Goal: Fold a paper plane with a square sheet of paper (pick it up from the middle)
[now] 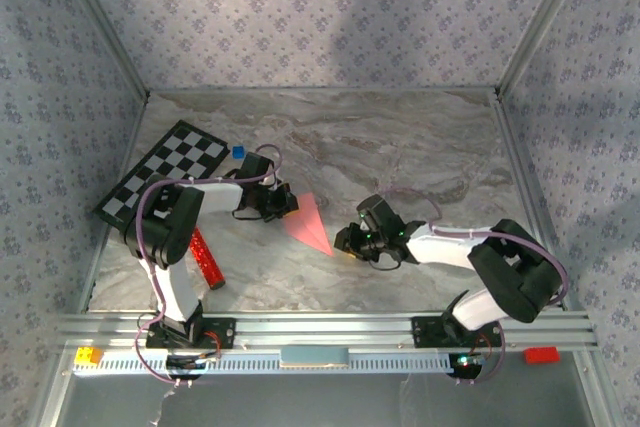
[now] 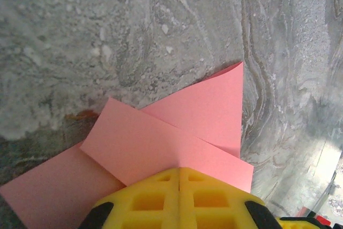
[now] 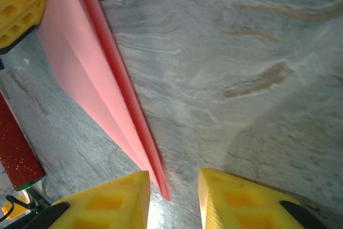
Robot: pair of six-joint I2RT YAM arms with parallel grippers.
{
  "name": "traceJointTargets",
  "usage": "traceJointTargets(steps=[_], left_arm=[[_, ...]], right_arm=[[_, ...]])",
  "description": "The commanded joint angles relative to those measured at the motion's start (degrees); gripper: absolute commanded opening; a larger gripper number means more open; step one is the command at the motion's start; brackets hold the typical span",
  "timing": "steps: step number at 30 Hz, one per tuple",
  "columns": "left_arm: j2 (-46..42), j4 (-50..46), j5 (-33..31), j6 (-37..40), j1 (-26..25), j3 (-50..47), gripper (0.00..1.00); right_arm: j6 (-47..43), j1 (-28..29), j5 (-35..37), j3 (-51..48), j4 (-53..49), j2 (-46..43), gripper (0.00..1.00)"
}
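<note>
- Paper plane (image 1: 308, 219): a narrow salmon-pink dart, unmarked. It has one sharp tip, and folded flaps overlap at its wide end (image 2: 161, 143).
- It lies near the middle of the marble table (image 1: 420, 147), with the tip pointing to the near right and the wide end to the far left.
- Room: bare marble spreads beyond the plane and off to the right, as far as the patterned walls. A red glittery bar (image 1: 207, 257) lies well apart to the near left. A checkerboard (image 1: 165, 172) and a small blue cube (image 1: 238, 151) sit at the far left.
- Left gripper (image 1: 280, 202): its jaws are pressed together, pinching the wide end where the flaps meet (image 2: 178, 186).
- Right gripper (image 3: 174, 186): its jaws are spread. The sharp tip (image 3: 91, 84) reaches into the gap between them and touches neither finger, as far as I can see.
</note>
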Motion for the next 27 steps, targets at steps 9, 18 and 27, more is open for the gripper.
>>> traceJointTargets(steps=[9, 18, 27], left_arm=[[0.33, -3.35, -1.05, -0.70, -0.03, -1.03, 0.03], [1.39, -3.42, -0.76, -0.98, 0.14, -0.78, 0.02], [1.61, -3.95, -0.07, -0.58, 0.79, -0.44, 0.02]], right_arm=[[2.31, 0.79, 1.80, -2.20, 3.84, -2.38, 0.38], [3.13, 1.18, -2.18, -0.72, 7.87, 3.10, 0.41], [4.33, 1.65, -2.36, -0.94, 8.67, 3.68, 0.34]])
